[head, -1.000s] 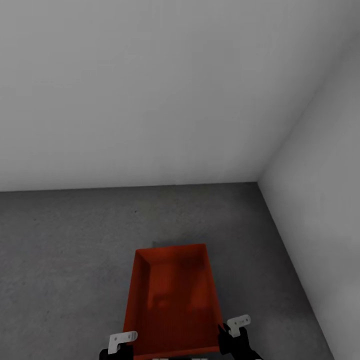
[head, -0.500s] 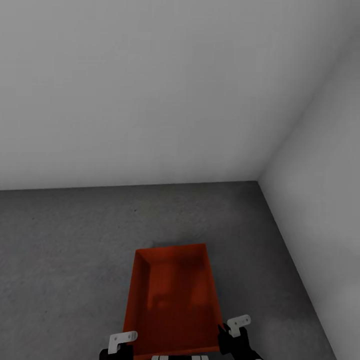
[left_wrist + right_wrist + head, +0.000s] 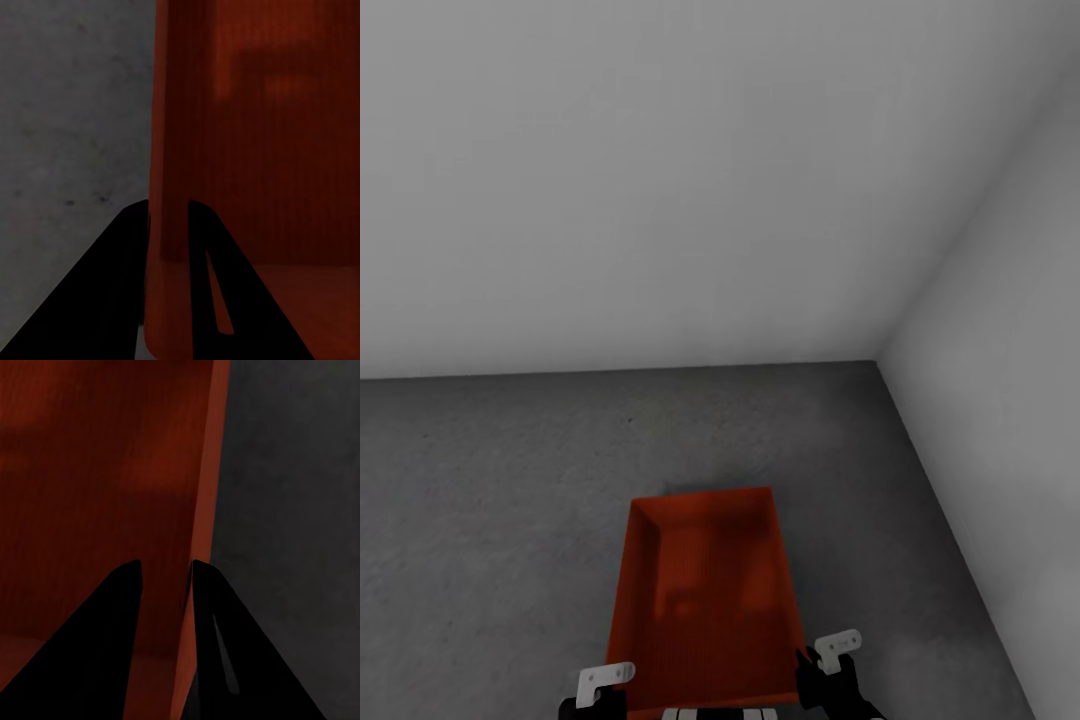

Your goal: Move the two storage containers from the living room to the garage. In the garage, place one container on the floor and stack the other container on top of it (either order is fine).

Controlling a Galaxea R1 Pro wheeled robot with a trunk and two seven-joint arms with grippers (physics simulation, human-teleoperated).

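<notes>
— How much room is there around it?

— The floor (image 3: 480, 520) is bare dark grey concrete running left and ahead to the pale back wall (image 3: 660, 180). The side wall (image 3: 1010, 400) meets it at a corner on the right, and the floor strip on that side is narrower.

— And the storage container (image 3: 705, 600)?

— Orange-red, rectangular, lidless, with thin low walls and nothing inside. It lies lengthwise away from the robot, its far short edge towards the back wall.

— The fingers?

— The left gripper (image 3: 169, 217) straddles the left long wall near the near corner, one finger on each side, closed narrow on it. The right gripper (image 3: 166, 574) pinches the right long wall likewise.
</notes>
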